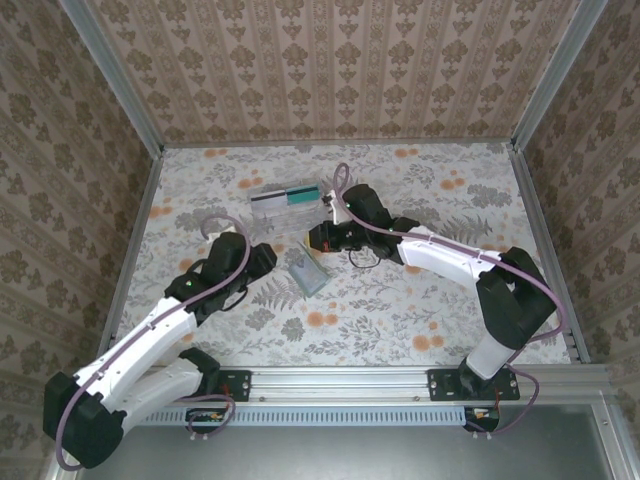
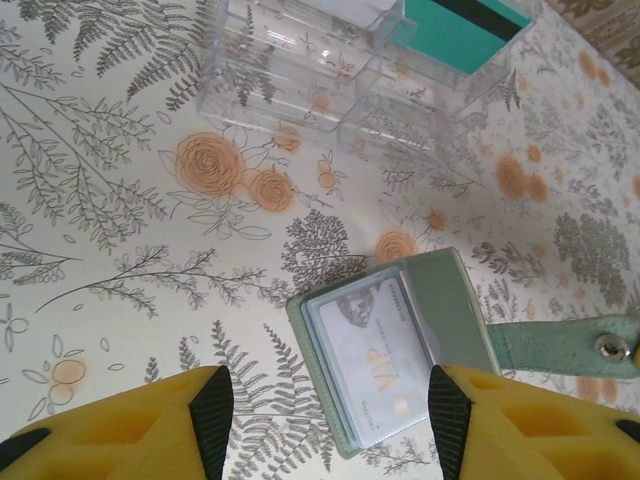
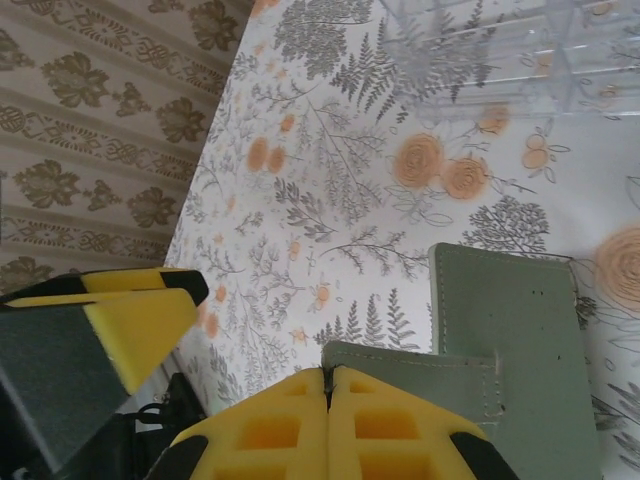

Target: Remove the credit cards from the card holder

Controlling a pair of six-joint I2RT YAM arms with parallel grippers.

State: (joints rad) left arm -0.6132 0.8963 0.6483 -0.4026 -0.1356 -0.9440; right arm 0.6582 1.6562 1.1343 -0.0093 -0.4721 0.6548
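**Left hand open, right hand closed, card holder half open on table with a card in its pocket**

Nearest the arm bases, the left hand [image 2: 325,410] sits just near-left of the card holder [image 2: 455,300]. Its fingers are partly open and it is gripping nothing. In the left wrist view the card holder lies half open on the floral table [image 1: 400,320], just beyond the two yellow fingertips [image 2: 212,405] and lined up with the gap between them.

The card holder is folded half open, with a green rim and the blue-grey inner face up. A pale VIP card [image 2: 375,362] is tucked in the pocket. A green strap [image 2: 555,345] with a metal snap [image 2: 605,346] runs out from the card holder's right side in that view.

The right hand [image 1: 318,238] is just beyond the card holder on its far side. Its fingers are closed. In the right wrist view the closed yellow fingertips overlap the edge of a green flap of the card holder; cannot tell if they touch.

The clear plastic box [image 1: 272,212] sits beyond the card holder, far-left of it and apart from it. A teal card [image 1: 300,194] with a black stripe lies in the box, on the side away from the card holder.
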